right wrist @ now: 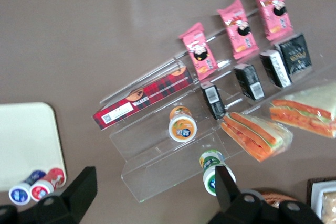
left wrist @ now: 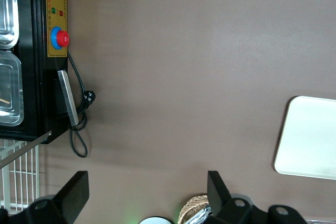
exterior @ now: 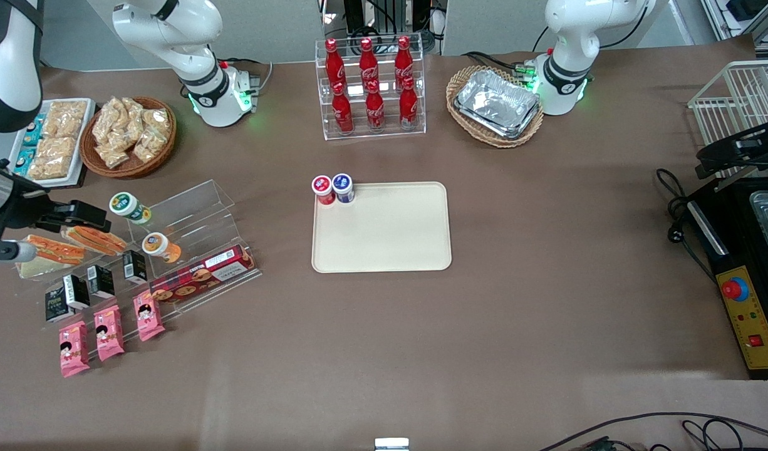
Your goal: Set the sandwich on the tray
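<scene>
My gripper [right wrist: 152,192], fingers spread and empty, hovers above the sandwich [exterior: 49,254] at the front view's left edge; I should descend squarely, grip gently, then carry to the tray [exterior: 384,232].

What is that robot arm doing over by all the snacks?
It is getting ready to fetch a sandwich. Its gripper hangs open above the clear snack shelf, near the sandwich, and holds nothing. The sandwich lies on the shelf beside a slimmer wrapped sandwich. The tray in the middle of the table, where it should go, has only two small cups on one corner.
</scene>
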### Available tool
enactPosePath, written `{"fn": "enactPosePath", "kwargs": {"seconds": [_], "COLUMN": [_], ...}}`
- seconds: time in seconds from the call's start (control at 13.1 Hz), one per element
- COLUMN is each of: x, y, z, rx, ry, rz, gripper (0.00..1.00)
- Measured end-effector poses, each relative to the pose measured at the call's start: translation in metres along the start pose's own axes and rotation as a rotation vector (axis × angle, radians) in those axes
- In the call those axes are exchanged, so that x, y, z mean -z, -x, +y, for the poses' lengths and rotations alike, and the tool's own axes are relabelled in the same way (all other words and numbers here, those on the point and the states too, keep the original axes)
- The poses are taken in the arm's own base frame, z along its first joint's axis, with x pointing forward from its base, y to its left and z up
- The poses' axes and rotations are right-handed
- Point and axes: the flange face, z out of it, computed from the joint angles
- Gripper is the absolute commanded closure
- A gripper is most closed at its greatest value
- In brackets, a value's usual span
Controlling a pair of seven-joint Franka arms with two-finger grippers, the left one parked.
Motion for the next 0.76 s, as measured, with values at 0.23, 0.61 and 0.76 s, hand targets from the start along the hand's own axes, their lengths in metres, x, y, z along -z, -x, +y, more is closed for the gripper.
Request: {"fn": "enactPosePath", "kwargs": {"seconds": [0.23,0.61,0.76], "x": [0.011,0.021,0.025], "y": [0.004,0.016,0.019], "z": [0.045,0.137,0.161], "rx": [-0.231,-0.657,-0.799], "ry": [-0.001,-0.005,-0.015], "rz": [0.02,0.044,0.069], "gripper": [0.0,0.0,0.0]}}
